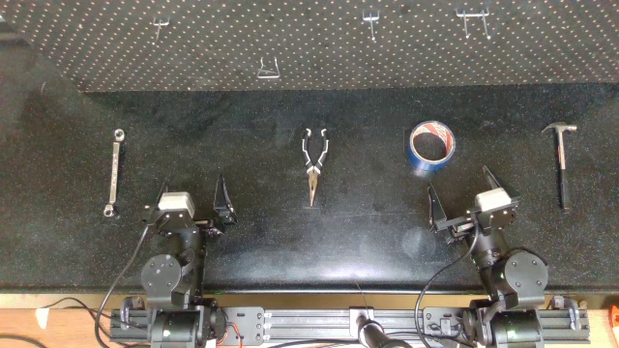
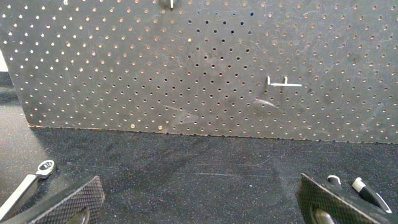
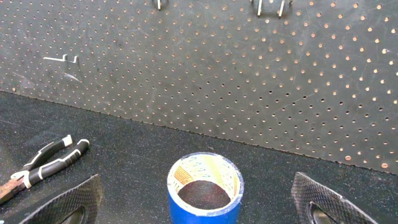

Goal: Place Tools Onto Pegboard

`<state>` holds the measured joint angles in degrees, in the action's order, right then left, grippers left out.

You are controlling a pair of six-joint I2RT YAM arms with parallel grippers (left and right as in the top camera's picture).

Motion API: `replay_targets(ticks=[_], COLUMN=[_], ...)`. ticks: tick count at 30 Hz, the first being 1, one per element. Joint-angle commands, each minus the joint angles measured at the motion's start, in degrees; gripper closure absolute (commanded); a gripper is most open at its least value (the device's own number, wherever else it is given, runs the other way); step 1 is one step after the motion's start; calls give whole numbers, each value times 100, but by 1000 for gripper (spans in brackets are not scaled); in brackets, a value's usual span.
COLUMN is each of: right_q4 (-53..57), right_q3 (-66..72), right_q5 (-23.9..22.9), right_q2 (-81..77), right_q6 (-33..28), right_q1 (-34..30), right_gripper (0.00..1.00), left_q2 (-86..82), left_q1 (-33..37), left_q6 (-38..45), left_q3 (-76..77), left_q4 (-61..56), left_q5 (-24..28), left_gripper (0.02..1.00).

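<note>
A wrench [image 1: 113,174] lies on the black mat at the left, its ring end [image 2: 44,166] showing in the left wrist view. Long-nose pliers [image 1: 314,162] lie in the middle, handles toward the pegboard [image 1: 319,39]. A blue tape roll [image 1: 431,146] stands right of centre, and a hammer [image 1: 561,159] lies at the far right. My left gripper [image 1: 192,196] rests open near the front, between wrench and pliers, holding nothing. My right gripper [image 1: 461,191] is open just in front of the tape roll [image 3: 204,190], with the pliers [image 3: 43,163] off to one side.
The pegboard carries several metal hooks: one [image 1: 161,27] at upper left, a wire loop [image 1: 269,70] lower in the middle, one [image 1: 370,21] right of centre and a double hook [image 1: 472,19] at the right. The table's front edge runs just behind the arm bases.
</note>
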<state>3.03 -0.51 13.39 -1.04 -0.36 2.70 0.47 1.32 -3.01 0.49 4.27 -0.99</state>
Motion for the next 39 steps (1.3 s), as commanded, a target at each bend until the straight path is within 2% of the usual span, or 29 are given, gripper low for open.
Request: replay_targets(ticks=[1, 13, 14, 16, 17, 19, 21, 23, 24, 25, 26, 27, 29, 30, 32, 34, 37, 39], right_q4=[13, 15, 13, 15, 15, 15, 13, 13, 15, 15, 13, 15, 15, 13, 15, 13, 15, 15], right_q3=[28, 28, 28, 28, 28, 28, 28, 28, 28, 28, 28, 28, 28, 28, 28, 28, 28, 28], right_q5=[-94, -94, -96, -94, -94, -94, -94, -96, -94, -94, -94, -94, -94, -94, -94, -94, -94, -94], right_q2=[81, 81, 81, 81, 81, 81, 81, 81, 81, 81, 81, 81, 81, 81, 81, 81, 81, 81], right_q6=[-81, -81, -81, -81, -81, -81, -81, -81, -81, -81, -81, -81, -81, -81, -81, -81, -81, -81], right_q1=[-24, -24, -24, -24, -24, -24, -24, -24, -24, -24, -24, -24, -24, -24, -24, -24, -24, -24], right_gripper=[1, 1, 1, 1, 1, 1, 1, 1, 1, 1, 1, 1, 1, 1, 1, 1, 1, 1], left_q2=[-28, -28, -28, -28, -28, 39, 916, 2334, 2957, 3672, 4227, 5134, 6369, 7042, 7851, 8977, 9991, 10684], left_q1=[17, 17, 17, 17, 13, 44, 459, 1040, 1329, 1580, 1777, 2131, 2667, 3169, 3694, 3729, 3729, 3720], left_q6=[52, 50, 31, 162, 160, 470, 800, 881, 1445, 1910, 2028, 2232, 2531, 2817, 3416, 3650, 3613, 3606], left_q3=[-17, -17, -17, -17, -17, 37, 992, 2944, 3748, 4546, 5097, 5772, 6122, 6181, 6212, 6599, 7519, 8021], left_q4=[28, 28, 33, 24, 15, 4, 160, 1652, 2468, 3418, 4017, 4874, 5250, 5243, 5182, 4944, 4948, 4909], left_q5=[20, 22, 155, 22, 483, 514, 514, 358, 295, -74, -549, -800, -758, -474, 127, 192, 767, 811], left_gripper=[20, 23, 23, 23, 23, 23, 23, 23, 25, 25, 23, 25, 23, 25, 25, 23, 23, 25])
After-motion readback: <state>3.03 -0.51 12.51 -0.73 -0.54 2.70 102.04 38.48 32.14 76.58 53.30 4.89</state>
